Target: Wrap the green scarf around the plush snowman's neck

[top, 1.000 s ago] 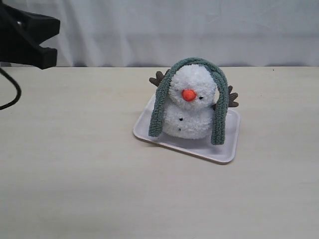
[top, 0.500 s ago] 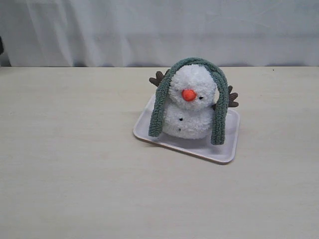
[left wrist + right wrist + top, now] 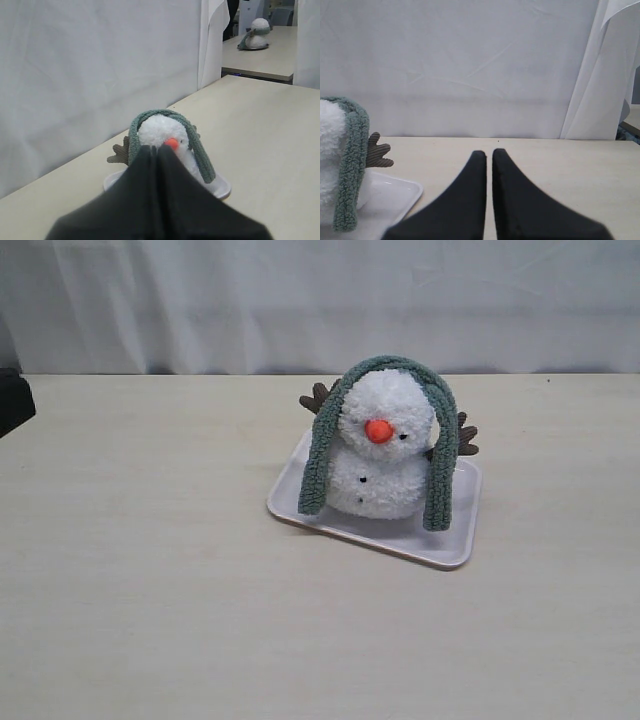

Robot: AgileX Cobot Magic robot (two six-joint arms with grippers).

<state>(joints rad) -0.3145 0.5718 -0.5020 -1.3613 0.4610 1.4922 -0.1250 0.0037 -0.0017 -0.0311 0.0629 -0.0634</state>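
The plush snowman [image 3: 378,455] sits upright on a white tray [image 3: 440,540], orange nose facing the camera. The green scarf [image 3: 320,455] arches over the top of its head, one end hanging down each side to the tray; the snowman's neck [image 3: 372,448] is bare in front. My left gripper [image 3: 156,148] is shut and empty, well short of the snowman [image 3: 157,131], and shows only as a dark piece at the left edge [image 3: 10,405]. My right gripper [image 3: 489,152] is shut, holding nothing, beside the scarf [image 3: 351,165] and tray [image 3: 390,192]; the exterior view does not show it.
A white curtain [image 3: 320,300] hangs behind the table's far edge. The brown corduroy arms [image 3: 316,398] stick out behind the scarf. A second snowman [image 3: 256,34] sits on another table beyond a gap in the curtain.
The left arm, large at the upper left a second ago, withdrew out of the exterior view and now shows only a small dark piece at the left edge. Snowman and scarf have not moved.
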